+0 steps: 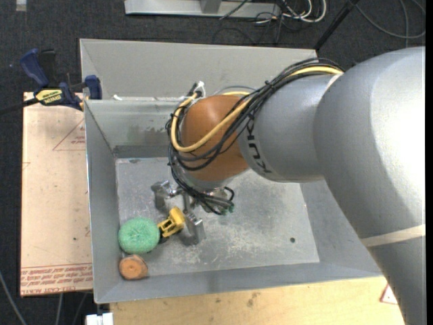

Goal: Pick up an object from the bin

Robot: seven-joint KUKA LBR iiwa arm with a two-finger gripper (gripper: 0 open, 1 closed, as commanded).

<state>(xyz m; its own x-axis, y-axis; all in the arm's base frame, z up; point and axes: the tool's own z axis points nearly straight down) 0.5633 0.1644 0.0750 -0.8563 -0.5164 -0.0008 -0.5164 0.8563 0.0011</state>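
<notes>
Rightward bin floor (270, 229) seems bare; green ball (138, 235) crowds left

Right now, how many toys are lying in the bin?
3: a green ball at lower left, an orange-brown lump below it in the corner, a small yellow toy beside the hand. The arm may hide more.

Black letters "KUK" on the grey arm (298, 137) (partly cut off), running lengthwise
</notes>
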